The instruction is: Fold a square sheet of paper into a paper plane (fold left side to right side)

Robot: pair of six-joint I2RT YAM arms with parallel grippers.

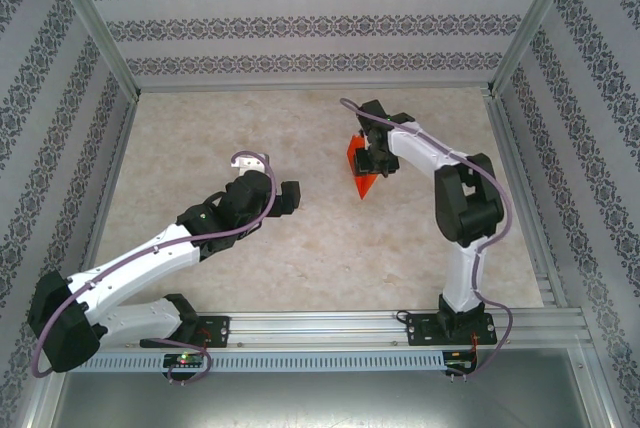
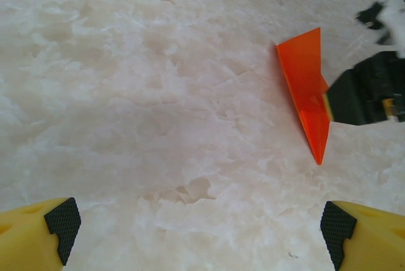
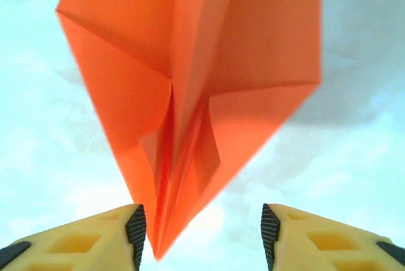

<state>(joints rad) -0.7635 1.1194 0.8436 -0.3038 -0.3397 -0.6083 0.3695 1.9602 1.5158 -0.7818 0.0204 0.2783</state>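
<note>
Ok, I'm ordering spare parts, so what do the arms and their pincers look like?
The left arm and right arm have white shells with black joints and a mauve cable looping alongside each. The left pincer and right pincer have yellow fingers with black textured pads.

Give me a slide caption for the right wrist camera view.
Folded orange paper plane seen nose-on, its sharp tip between the right gripper's open yellow fingers, pale marbled table behind.

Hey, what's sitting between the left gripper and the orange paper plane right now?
Nothing: the left wrist view shows bare marbled table running from the left gripper to the paper plane.
</note>
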